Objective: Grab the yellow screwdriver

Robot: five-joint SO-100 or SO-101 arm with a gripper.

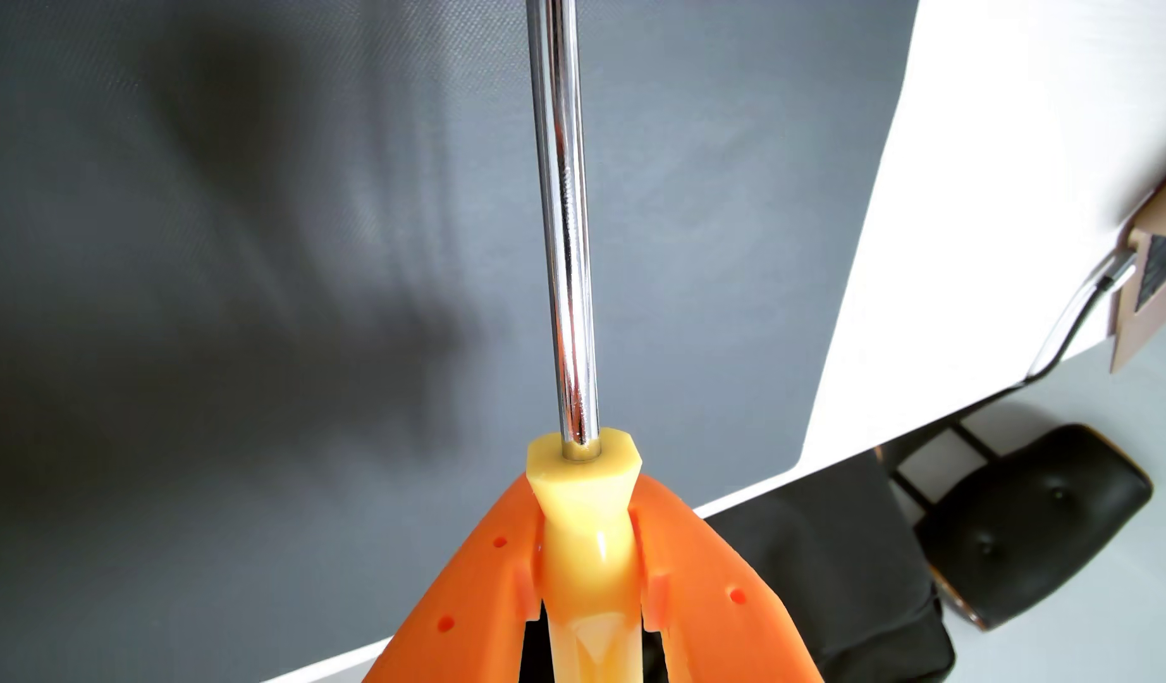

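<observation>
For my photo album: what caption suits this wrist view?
Orange hand clamps a yellow screwdriver, metal shaft pointing away over a grey mat.

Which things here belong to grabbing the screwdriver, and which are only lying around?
Belonging to the job:
- yellow screwdriver, chrome shaft pointing up the wrist view
- orange gripper, shut on its handle

Only lying around:
- grey mat
- black stool
- cardboard piece
</observation>
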